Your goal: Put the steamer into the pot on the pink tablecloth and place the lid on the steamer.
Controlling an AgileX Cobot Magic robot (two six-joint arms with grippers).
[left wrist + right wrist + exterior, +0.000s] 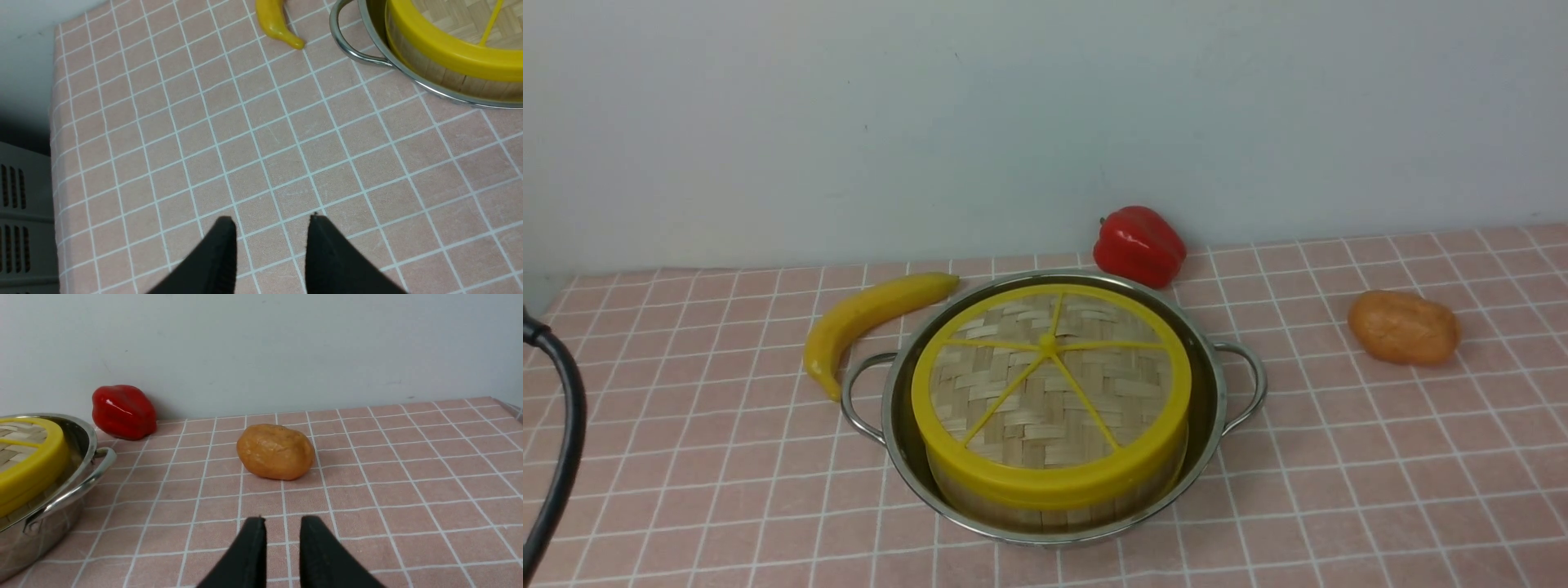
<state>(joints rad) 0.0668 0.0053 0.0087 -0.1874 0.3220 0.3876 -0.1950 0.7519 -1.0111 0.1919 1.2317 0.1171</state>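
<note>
The steel pot (pixel 1213 408) sits mid-table on the pink tablecloth (pixel 1339 474). Inside it stands the steamer (pixel 1045 516), of which only the bamboo wall shows. The lid (pixel 1049 384) lies flat on top of it, woven disc and yellow spokes facing up. Neither gripper shows in the front view. In the left wrist view my left gripper (pixel 271 220) is open over bare cloth, well short of the pot's handle (pixel 347 45). In the right wrist view my right gripper (pixel 282 520) is open with nothing between its fingers, to the right of the pot (pixel 45 522).
A banana (pixel 866 314) lies left of the pot, a red pepper (pixel 1139 245) behind it by the wall, and a potato (pixel 1403 327) to the right. A black cable (pixel 556 425) hangs at the left edge. Off the table's left edge stands a grey vented box (pixel 20 212).
</note>
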